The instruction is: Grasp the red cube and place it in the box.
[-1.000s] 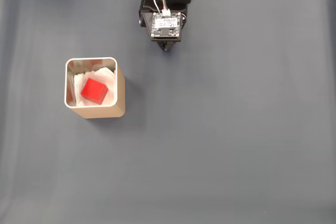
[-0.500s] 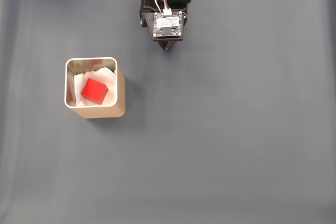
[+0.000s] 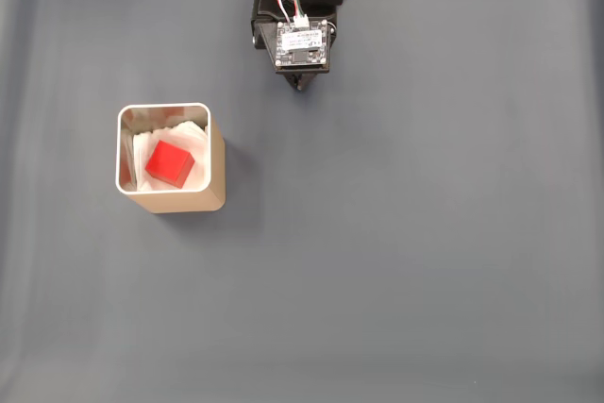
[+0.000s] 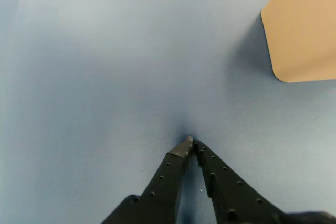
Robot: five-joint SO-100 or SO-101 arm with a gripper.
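I see the red cube (image 3: 170,162) sitting inside the box (image 3: 215,165) on its white paper lining (image 3: 142,150). Gripper (image 4: 190,143) pinched together at the tips, holding nothing, well apart from the box over the grey mat (image 3: 425,233).

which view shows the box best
The fixed view: it looks down on the whole box, showing its rim, white paper lining and the red cube inside. The wrist view catches just one tan wall at upper right, nothing of the inside.
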